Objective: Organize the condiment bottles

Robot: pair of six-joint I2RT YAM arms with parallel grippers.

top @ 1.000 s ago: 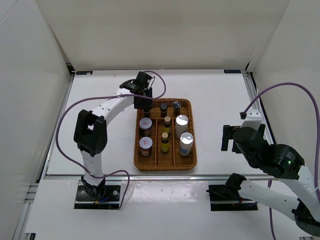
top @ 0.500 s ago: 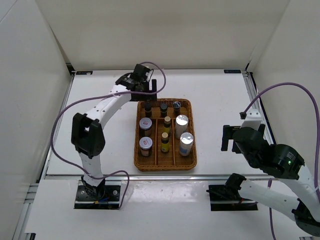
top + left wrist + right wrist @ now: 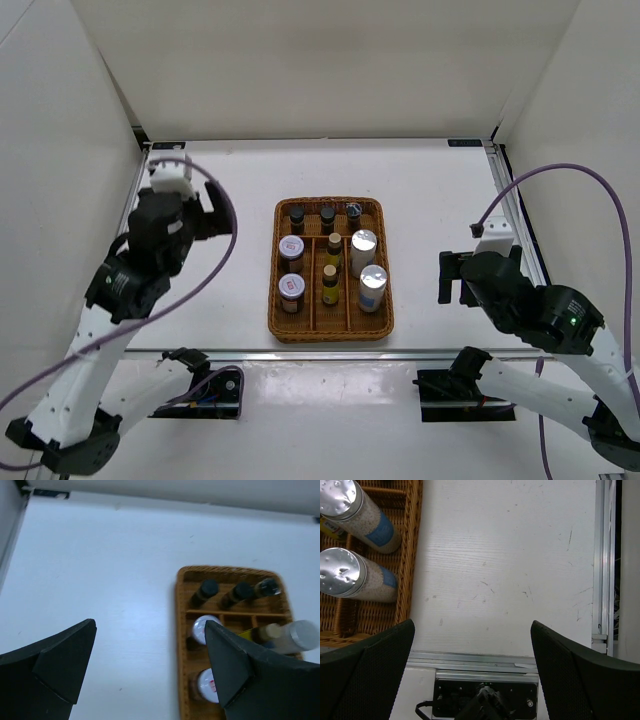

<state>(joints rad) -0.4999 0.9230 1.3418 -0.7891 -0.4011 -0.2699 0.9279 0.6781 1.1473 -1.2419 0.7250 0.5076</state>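
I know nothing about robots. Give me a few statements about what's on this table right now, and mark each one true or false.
1. All nine bottles sit inside the wicker basket. True.
2. The left pincer is gripping a dark jar. False: it is open and empty, off to the left of the basket.
3. The two silvery cylinders share the basket's right-hand compartment. True.
4. The three black-capped jars stand outside the basket. False: they stand in a row in its far compartment.
5. The right pincer is open and holds nothing. True.
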